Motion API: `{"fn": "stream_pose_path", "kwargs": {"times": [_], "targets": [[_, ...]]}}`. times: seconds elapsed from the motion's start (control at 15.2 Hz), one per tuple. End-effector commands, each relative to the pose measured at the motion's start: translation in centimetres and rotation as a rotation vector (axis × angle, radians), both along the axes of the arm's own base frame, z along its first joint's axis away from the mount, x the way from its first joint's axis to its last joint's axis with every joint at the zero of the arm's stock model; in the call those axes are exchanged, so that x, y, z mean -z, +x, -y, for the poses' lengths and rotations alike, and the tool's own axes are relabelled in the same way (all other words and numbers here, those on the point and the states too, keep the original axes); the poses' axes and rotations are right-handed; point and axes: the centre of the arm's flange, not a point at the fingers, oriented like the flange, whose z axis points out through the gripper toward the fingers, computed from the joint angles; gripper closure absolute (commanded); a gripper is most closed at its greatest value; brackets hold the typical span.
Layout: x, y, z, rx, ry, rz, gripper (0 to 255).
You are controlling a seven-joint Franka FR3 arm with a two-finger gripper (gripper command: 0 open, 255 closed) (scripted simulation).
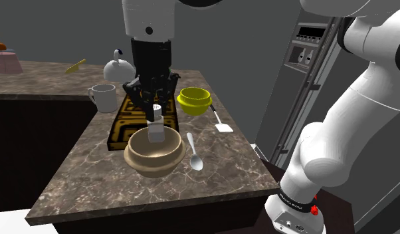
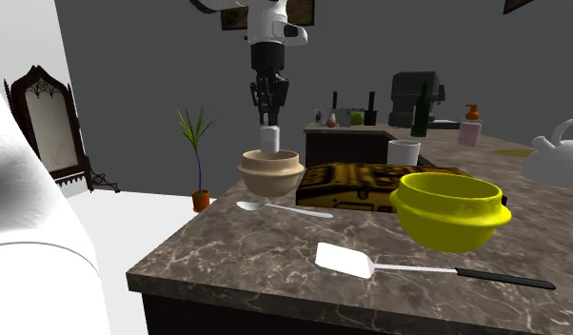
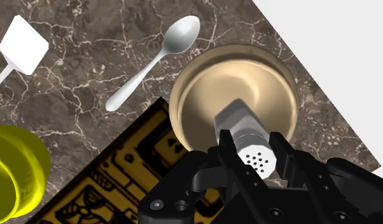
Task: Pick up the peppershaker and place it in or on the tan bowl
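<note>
Pinching the shaker (image 3: 238, 125) by its holed cap above the bowl (image 3: 203, 89), the hand (image 3: 252, 153) holds something light, stiff, likely slick.

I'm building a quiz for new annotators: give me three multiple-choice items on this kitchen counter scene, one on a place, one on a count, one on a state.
1. Where is the pepper shaker?
A) lying on the patterned tray
B) over the tan bowl
C) inside the yellow bowl

2. How many spoons lie on the counter?
A) one
B) two
C) three

3. How do the jaws stand?
A) open and empty
B) shut on the spoon
C) shut on the pepper shaker

Answers: 1 B, the wrist view shows it hanging over the bowl's hollow; 2 A, a single spoon lies beside the tan bowl; 3 C, the jaws of the gripper clasp the pepper shaker's sides.
</note>
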Motion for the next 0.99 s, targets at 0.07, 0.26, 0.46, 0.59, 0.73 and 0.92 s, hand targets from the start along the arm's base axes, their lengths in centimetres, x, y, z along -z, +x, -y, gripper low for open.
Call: {"fn": "stream_pose_path", "kwargs": {"times": [0.07, 0.26, 0.46, 0.59, 0.73, 0.92], "targets": [[0.0, 0.0, 0.0, 0.0, 0.0, 0.0, 0], [0.0, 0.0, 0.0, 0.0, 0.0, 0.0, 0], [-1.3, 0.0, 0.0, 0.0, 0.0, 0.0, 0], [-4.0, 0.1, -0.1, 0.0, 0.0, 0.0, 0], [-5.0, 0.1, -0.1, 0.0, 0.0, 0.0, 0], [-5.0, 0.1, -0.1, 0.0, 0.0, 0.0, 0]]}}
